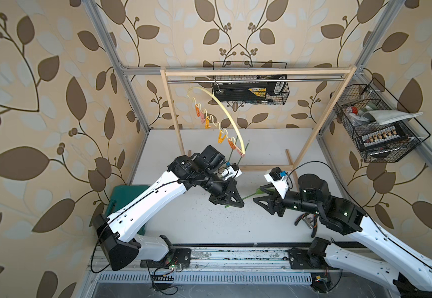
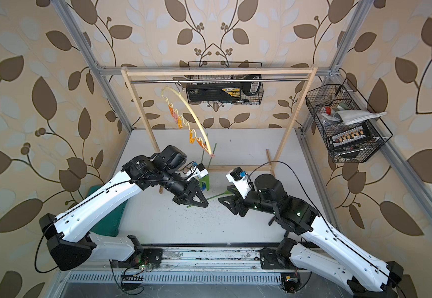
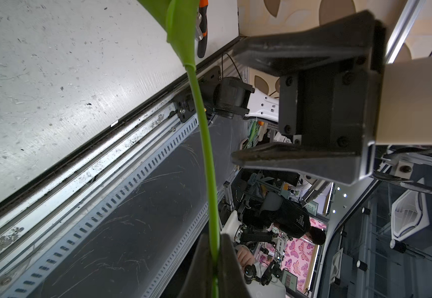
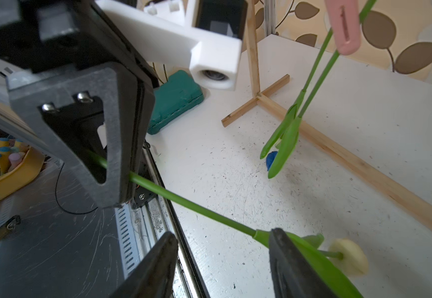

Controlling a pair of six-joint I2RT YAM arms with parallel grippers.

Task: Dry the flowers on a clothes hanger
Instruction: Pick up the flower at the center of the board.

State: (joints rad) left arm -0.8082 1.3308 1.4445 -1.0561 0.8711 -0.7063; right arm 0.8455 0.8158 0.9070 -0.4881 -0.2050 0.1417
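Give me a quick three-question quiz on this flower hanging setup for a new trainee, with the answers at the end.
1. True or false: the left gripper is shut on a tulip stem.
2. How many hanging stems does the pink clothespin hold? A one, B two, C three.
3. Fill in: the right gripper is ___.
Key: 1 true; 2 A; 3 open.
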